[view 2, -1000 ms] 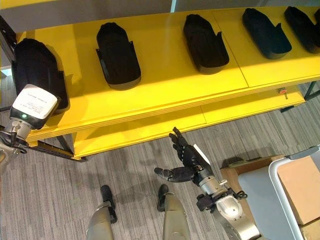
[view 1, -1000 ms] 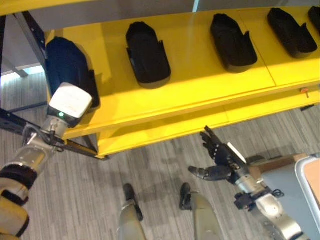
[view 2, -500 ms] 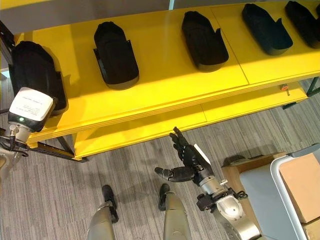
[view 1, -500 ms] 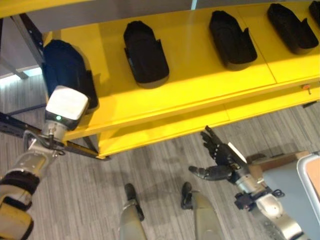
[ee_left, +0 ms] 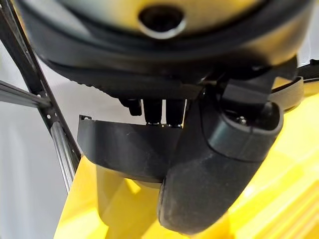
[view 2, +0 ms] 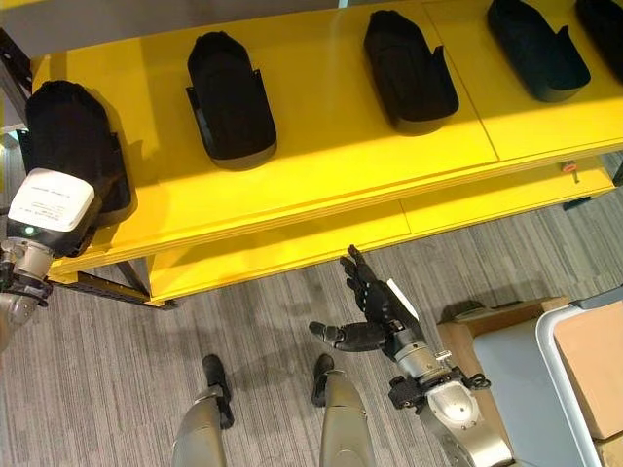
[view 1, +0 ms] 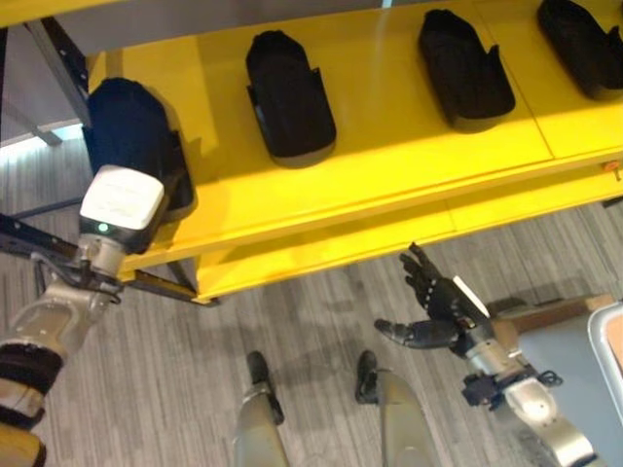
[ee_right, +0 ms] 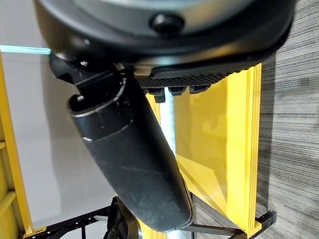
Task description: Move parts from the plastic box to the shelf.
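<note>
The yellow shelf (view 1: 389, 146) carries several black moulded parts in a row. The leftmost black part (view 1: 127, 131) lies at the shelf's left end. My left hand (view 1: 120, 201) rests against that part's near end, its white-backed top facing up. In the left wrist view the thumb (ee_left: 219, 169) lies over the part's wall (ee_left: 129, 149); the hand has opened and no longer grips it. My right hand (view 2: 375, 316) hovers open and empty over the floor, below the shelf's front edge, with the thumb (ee_right: 129, 164) straight.
Other black parts (view 1: 287, 97) (view 1: 465, 68) (view 1: 584, 39) are spaced along the shelf. A lower yellow tier (view 1: 331, 248) juts out beneath. A black metal frame (view 1: 54, 58) stands at the left. A grey plastic box (view 2: 506, 379) holding a brown carton (view 2: 594, 360) sits at the lower right.
My left hand has slid slightly back toward me from the leftmost part, which stays on the shelf. The camera has shifted a little. The right hand keeps its open pose.
</note>
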Controlling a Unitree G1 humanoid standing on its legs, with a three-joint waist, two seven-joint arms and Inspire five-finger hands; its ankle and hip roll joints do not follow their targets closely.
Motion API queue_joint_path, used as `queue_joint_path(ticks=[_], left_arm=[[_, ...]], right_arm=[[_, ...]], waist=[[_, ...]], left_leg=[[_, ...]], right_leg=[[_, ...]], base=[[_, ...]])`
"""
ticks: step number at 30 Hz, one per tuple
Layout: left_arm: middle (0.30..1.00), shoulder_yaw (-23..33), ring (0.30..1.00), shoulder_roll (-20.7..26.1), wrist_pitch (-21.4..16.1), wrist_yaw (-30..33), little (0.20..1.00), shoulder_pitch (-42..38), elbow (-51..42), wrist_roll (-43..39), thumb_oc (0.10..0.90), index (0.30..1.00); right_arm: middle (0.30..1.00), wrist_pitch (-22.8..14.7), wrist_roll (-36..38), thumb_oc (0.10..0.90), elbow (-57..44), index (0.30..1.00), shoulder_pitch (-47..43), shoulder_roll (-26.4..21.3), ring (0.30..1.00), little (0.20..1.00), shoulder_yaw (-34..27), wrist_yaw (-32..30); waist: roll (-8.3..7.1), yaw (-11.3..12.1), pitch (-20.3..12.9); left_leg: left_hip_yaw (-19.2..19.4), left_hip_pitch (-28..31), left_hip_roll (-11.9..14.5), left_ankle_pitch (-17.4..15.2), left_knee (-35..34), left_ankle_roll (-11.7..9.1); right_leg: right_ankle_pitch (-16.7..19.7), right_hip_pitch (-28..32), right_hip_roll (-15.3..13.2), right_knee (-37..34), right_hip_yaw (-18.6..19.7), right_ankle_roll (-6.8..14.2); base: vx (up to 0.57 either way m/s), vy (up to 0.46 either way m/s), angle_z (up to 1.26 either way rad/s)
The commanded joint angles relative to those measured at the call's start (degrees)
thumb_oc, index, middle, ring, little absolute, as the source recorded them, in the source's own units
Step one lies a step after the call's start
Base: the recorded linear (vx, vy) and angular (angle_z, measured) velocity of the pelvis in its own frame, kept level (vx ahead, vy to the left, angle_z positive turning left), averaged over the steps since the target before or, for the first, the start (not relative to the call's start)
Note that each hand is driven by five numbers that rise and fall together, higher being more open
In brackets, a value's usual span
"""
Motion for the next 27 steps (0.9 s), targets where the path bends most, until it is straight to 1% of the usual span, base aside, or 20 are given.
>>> queue_joint_path(ticks=[1, 4, 10, 16, 22, 23, 24, 27], left_arm=[[1.0, 2.17, 1.0, 4.78, -2.84, -0.28, 1.0, 1.9, -5.29, -4.07, 0.9, 1.0], [1.0, 2.46, 1.0, 6.12, -3.66, -0.39, 1.0, 1.53, -6.68, -5.0, 0.9, 1.0], [1.0, 0.97, 1.0, 8.85, -4.66, -1.21, 1.0, -0.6, -7.63, -5.88, 0.9, 1.0], [1.0, 0.63, 1.0, 10.98, -5.53, -2.64, 1.0, -1.61, -8.22, -7.65, 0.9, 1.0], [1.0, 2.09, 1.0, 12.05, -5.87, -5.72, 1.0, -1.43, -7.97, -11.25, 0.9, 1.0], [1.0, 2.76, 1.0, 12.54, -6.04, -7.33, 1.0, -1.11, -8.31, -12.81, 0.9, 1.0], [1.0, 4.24, 1.0, 12.59, -6.21, -7.98, 1.0, -0.19, -8.51, -14.17, 0.9, 1.0], [1.0, 5.69, 1.0, 12.51, -6.03, -9.25, 1.0, 0.58, -8.8, -16.15, 0.9, 1.0]], right_arm=[[1.0, -4.25, 0.95, 0.9, -5.32, 1.0, -2.04, -0.18, 1.0, 1.0, -3.53, 1.5], [1.0, -4.17, 1.14, 0.9, -5.12, 1.0, -1.81, -0.09, 1.0, 1.0, -3.43, 2.02], [1.0, -3.94, 1.48, 0.9, -5.09, 1.0, -1.18, -0.15, 1.0, 1.0, -3.27, 2.75], [1.0, -3.69, 1.54, 0.9, -4.57, 1.0, -0.5, -0.03, 1.0, 1.0, -3.53, 3.28], [1.0, -3.14, 1.3, 0.9, -4.25, 1.0, 0.01, 0.28, 1.0, 1.0, -4.3, 3.93], [1.0, -2.71, 1.28, 0.9, -3.95, 1.0, 0.34, 0.58, 1.0, 1.0, -4.8, 4.26], [1.0, -2.52, 1.33, 0.9, -3.82, 1.0, 0.51, 0.77, 1.0, 1.0, -5.11, 4.57], [1.0, -2.2, 1.35, 0.9, -3.64, 1.0, 0.74, 1.16, 1.0, 1.0, -5.38, 4.89]], waist=[[0.27, -0.28, -2.75], [0.35, -0.27, -2.68], [0.5, -0.33, -2.63], [0.72, -0.21, -2.47], [0.96, -0.15, -2.41], [1.1, -0.09, -2.42], [1.13, -0.08, -2.36], [1.28, -0.06, -2.42]], left_leg=[[-2.38, 3.57, 3.94, -5.97, 4.57, -2.35], [-2.44, 3.71, 3.8, -5.94, 4.48, -2.35], [-2.31, 4.13, 3.71, -5.93, 4.48, -2.36], [-2.29, 4.58, 3.62, -5.96, 4.62, -2.39], [-2.27, 5.05, 3.55, -5.82, 4.49, -2.42], [-2.23, 5.29, 3.54, -5.8, 4.48, -2.42], [-2.19, 5.58, 3.53, -5.74, 4.35, -2.44], [-2.14, 5.79, 3.51, -5.65, 4.24, -2.44]], right_leg=[[11.6, 0.04, -2.19, -7.89, 5.09, 6.38], [11.68, 0.3, -2.38, -8.05, 5.07, 6.41], [11.69, 0.89, -2.61, -8.08, 4.91, 6.52], [11.76, 1.36, -2.68, -8.07, 5.06, 6.61], [11.99, 1.94, -2.97, -8.25, 5.04, 6.71], [12.03, 2.06, -3.02, -8.2, 5.04, 6.72], [12.05, 2.32, -3.04, -8.29, 5.03, 6.74], [12.02, 2.63, -3.11, -8.38, 4.97, 6.77]], base=[[0.0, 0.0, 0.0], [0.0, 0.0, 0.0], [0.0, 0.0, 0.0], [0.0, 0.0, 0.0], [0.0, 0.0, 0.0], [0.0, 0.0, 0.0], [0.0, 0.0, 0.0], [0.0, 0.0, 0.0]])
